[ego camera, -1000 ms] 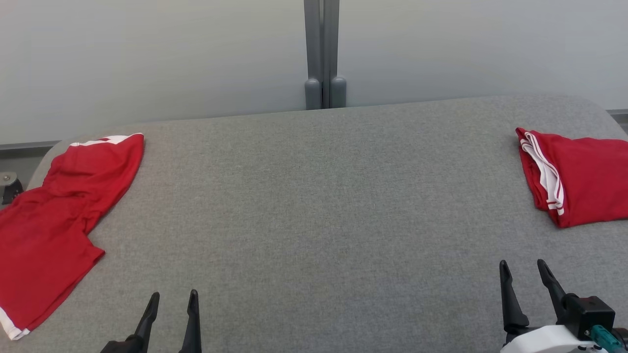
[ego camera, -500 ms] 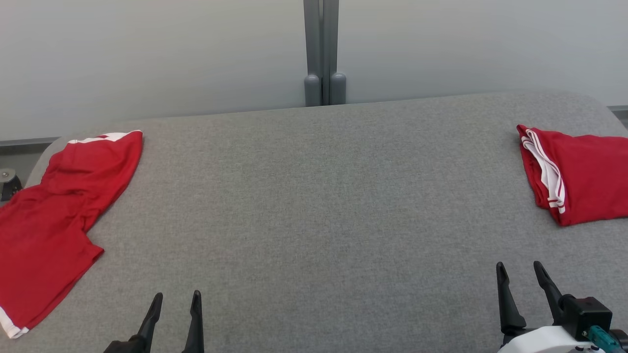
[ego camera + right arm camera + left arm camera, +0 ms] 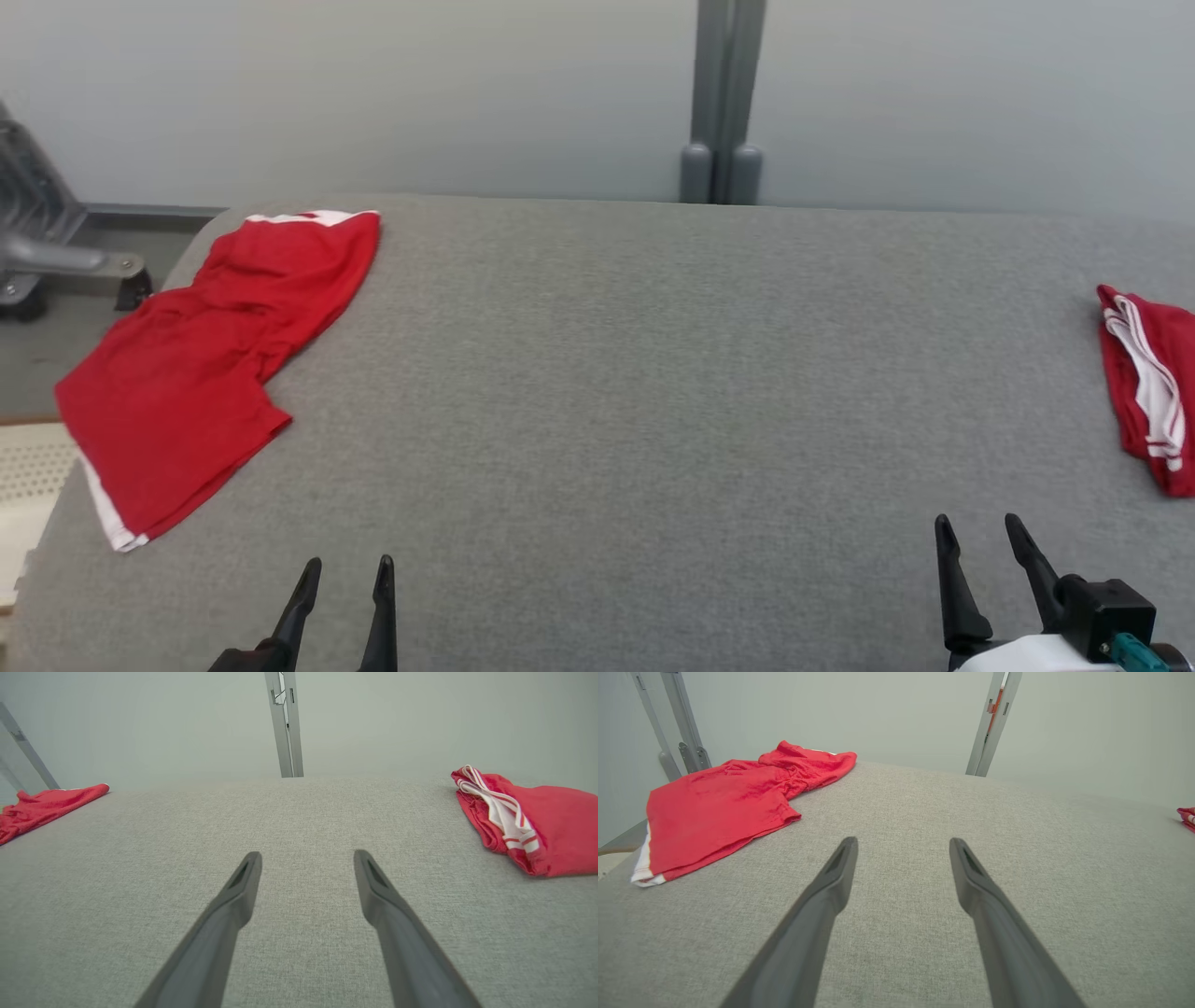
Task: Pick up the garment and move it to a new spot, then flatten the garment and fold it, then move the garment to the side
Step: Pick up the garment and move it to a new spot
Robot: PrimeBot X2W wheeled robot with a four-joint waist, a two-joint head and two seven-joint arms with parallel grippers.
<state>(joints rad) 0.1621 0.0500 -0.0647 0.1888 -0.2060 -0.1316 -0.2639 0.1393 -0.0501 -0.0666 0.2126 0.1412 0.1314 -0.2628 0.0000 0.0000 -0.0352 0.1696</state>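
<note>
Along the left end of the grey table [image 3: 653,392], the unfolded red garment [image 3: 196,345] is lying spread out and rumpled. One white-trimmed edge is reaching toward the table's far edge, and another white-trimmed hem is sitting right at its left edge. At the table's right end, a folded red garment [image 3: 1153,392] is resting in a compact stack, its white striped band facing the table's middle. The left gripper [image 3: 348,562] is hanging over the table's near edge, left of the middle, with its two dark fingers pointing toward the far edge. In the left wrist view its jaws are standing wide apart with bare grey fabric showing between them, so it is holding nothing. The right gripper [image 3: 976,519] is hanging over the near edge toward the table's right end. Its jaws are likewise spread wide and gripping nothing, as the right wrist view is showing. Both grippers are sitting well apart from either garment. Behind the table's far edge, a grey post [image 3: 724,103] is rising against the pale wall [image 3: 373,93], and beyond the table's left end a grey metal stand [image 3: 56,261] is showing on the floor.
</note>
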